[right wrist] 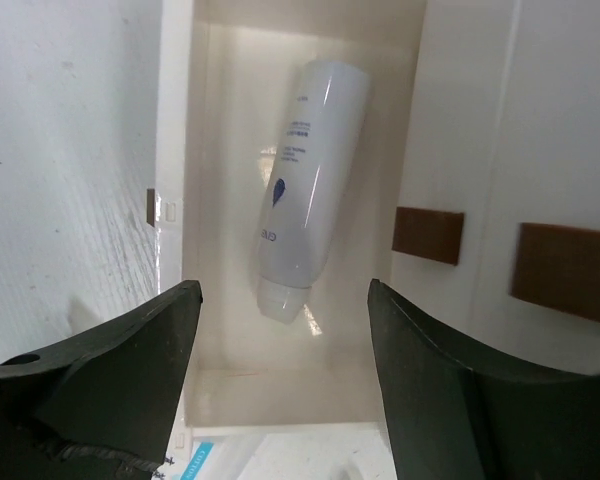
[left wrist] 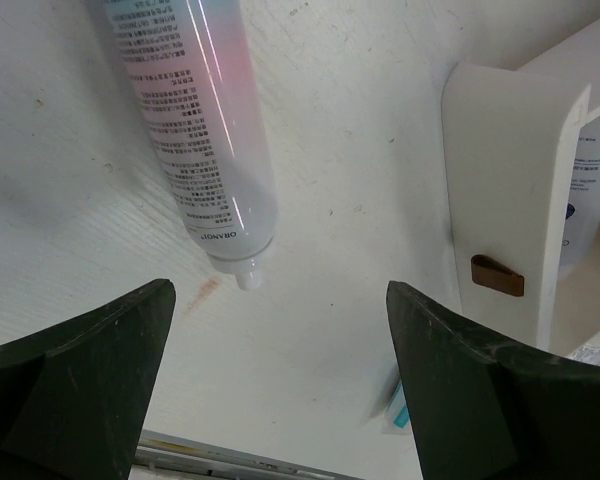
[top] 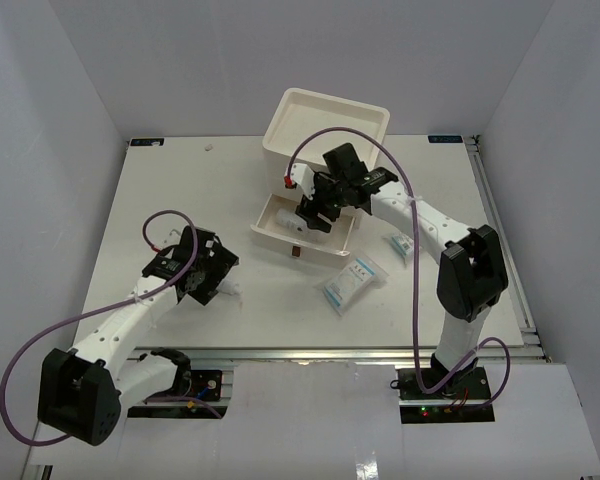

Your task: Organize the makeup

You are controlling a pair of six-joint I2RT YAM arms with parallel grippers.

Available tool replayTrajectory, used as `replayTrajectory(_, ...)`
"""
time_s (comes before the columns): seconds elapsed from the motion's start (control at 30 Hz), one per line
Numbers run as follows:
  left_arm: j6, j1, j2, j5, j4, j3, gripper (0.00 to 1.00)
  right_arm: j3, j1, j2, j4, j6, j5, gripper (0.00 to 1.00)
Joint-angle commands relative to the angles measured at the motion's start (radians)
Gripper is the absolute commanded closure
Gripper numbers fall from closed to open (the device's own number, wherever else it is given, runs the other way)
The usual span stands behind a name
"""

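— Hovering over the open drawer (right wrist: 230, 150), the right gripper (right wrist: 285, 380) has its jaws apart with nothing between them; a white tube (right wrist: 305, 200) lies on the drawer floor just ahead of the tips, touching neither.

— So that tube counts as stowed; which step is in hand, then?

— The second tube, I judge; the left gripper (left wrist: 280, 390) hangs low over the table (left wrist: 360, 90), jaws wide and empty; a pink-tinted tube (left wrist: 195, 130) lies flat just ahead of it, cap end nearest, leaning toward its left jaw; not yet between the jaws.

— And the drawer from there?

— Ahead and to that gripper's right; its front with the brown pull tab (left wrist: 497, 275) stands near.

— What does the next move call for?

— Easing forward until the jaws straddle the tube's body, squaring the wrist across its width, then closing gently; a round tube may roll. The right arm should probably clear the drawer first; both cannot share it. Flat packets (top: 352, 283) lie on the table behind the right gripper, toward its base; not yet sorted.
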Motion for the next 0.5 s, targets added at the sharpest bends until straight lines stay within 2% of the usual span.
replayTrajectory(0.0,-0.066,0.011,0.067,0.002,-0.063,0.078,0.02,0.136,-0.001,-0.108,-0.149,-0.079,-0.176,0.24)
replayTrajectory(0.13,-0.075,0.017,0.138,-0.022,-0.083,0.118,0.02,0.168,-0.002,-0.186,-0.213,-0.155,-0.268,0.24)
replayTrajectory(0.47,-0.038,0.046,0.362,-0.036,-0.132,0.208,0.04,0.218,-0.084,-0.269,-0.199,-0.083,-0.308,0.23)
